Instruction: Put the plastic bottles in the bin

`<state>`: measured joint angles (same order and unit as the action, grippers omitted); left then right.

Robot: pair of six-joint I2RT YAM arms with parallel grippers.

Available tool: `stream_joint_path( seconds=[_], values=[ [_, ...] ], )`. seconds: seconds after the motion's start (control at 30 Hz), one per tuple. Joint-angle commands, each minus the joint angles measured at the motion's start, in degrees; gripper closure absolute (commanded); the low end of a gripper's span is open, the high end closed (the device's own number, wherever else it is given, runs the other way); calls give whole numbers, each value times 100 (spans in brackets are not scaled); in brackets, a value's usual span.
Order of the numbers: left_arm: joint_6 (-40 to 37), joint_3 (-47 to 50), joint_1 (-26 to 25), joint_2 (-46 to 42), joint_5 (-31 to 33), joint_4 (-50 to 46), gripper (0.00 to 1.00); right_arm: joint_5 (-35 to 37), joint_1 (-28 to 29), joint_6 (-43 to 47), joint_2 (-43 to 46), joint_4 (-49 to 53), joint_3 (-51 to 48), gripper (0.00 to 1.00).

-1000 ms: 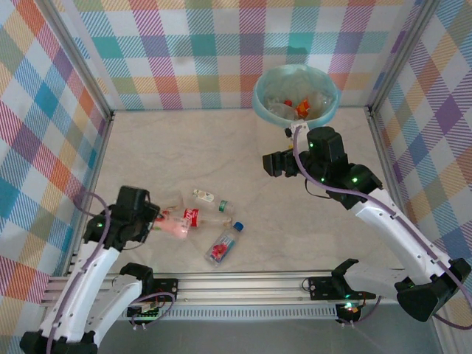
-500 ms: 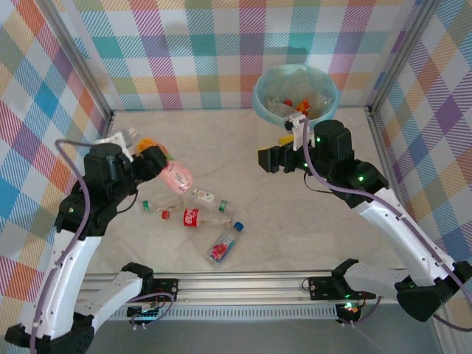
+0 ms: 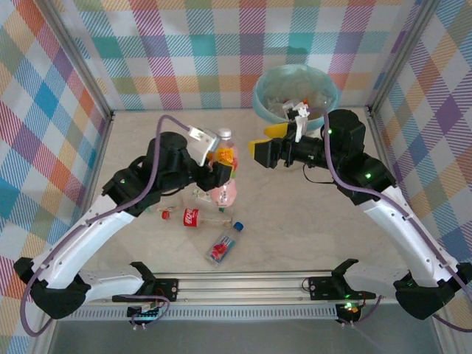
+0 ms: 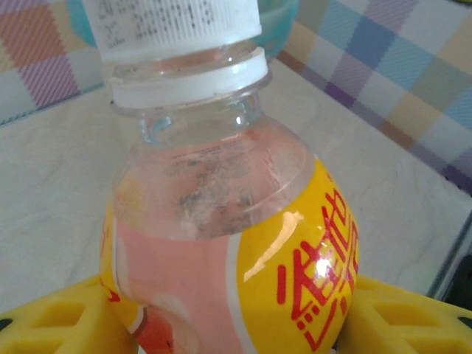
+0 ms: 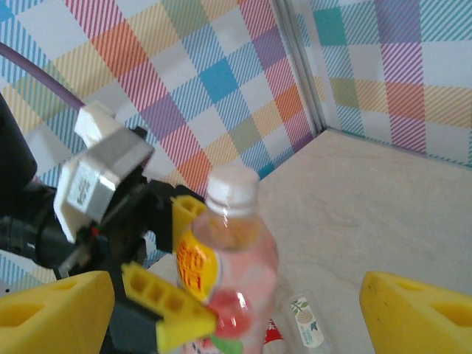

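A pink plastic bottle (image 3: pixel 227 156) with a white cap and a yellow label hangs upright above the middle of the table, and my left gripper (image 3: pixel 223 175) is shut on its upper body. In the left wrist view the bottle (image 4: pixel 221 221) stands between the yellow fingers (image 4: pixel 59 324). My right gripper (image 3: pixel 259 144) is open, just right of the bottle, facing it without touching. Its wrist view has the bottle (image 5: pixel 232 251) ahead between the wide-apart fingers (image 5: pixel 51 310). The bin (image 3: pixel 259 99), teal-lined, stands at the back right with several bottles in it.
Four more bottles lie on the table under the left arm: a red-labelled one (image 3: pixel 193 216), a blue-capped one (image 3: pixel 223 245), a clear one (image 5: pixel 306 321) with a green leaf label and another clear one. Checked walls close in the table on three sides. A metal rail (image 3: pixel 243 284) runs along the near edge.
My left arm has lifted the pink bottle from the near left of the table up to the middle. The right gripper has swung left from in front of the bin to face it.
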<state>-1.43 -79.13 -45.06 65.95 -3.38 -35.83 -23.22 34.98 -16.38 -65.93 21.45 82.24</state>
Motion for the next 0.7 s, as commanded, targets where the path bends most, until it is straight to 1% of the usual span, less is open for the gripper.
stream_joint_path(
  seconds=[0.0, 0.07, 0.13, 0.37, 0.43, 0.57, 0.67],
  values=[
    [-598, -294, -360, 114, 69, 299, 44, -279, 35, -195, -160, -78, 179, 14],
    [-613, -308, -460, 185, 74, 385, 44, -136, 32, -222, -239, 67, 196, 15],
    [-613, -313, -502, 229, 47, 453, 44, -51, 35, -243, -326, 239, 252, 19],
    [-716, -425, -644, 401, 3, 368, 44, -524, 35, -278, -628, 394, 396, 36],
    [-757, -444, -678, 444, 4, 336, 44, -603, 35, -255, -683, 412, 433, 43],
    [-780, -473, -706, 510, -13, 347, 44, -697, 35, -168, -770, 515, 486, 48],
    [-814, -503, -715, 524, -1, 367, 44, -654, 35, -104, -807, 654, 528, 55]
  ],
)
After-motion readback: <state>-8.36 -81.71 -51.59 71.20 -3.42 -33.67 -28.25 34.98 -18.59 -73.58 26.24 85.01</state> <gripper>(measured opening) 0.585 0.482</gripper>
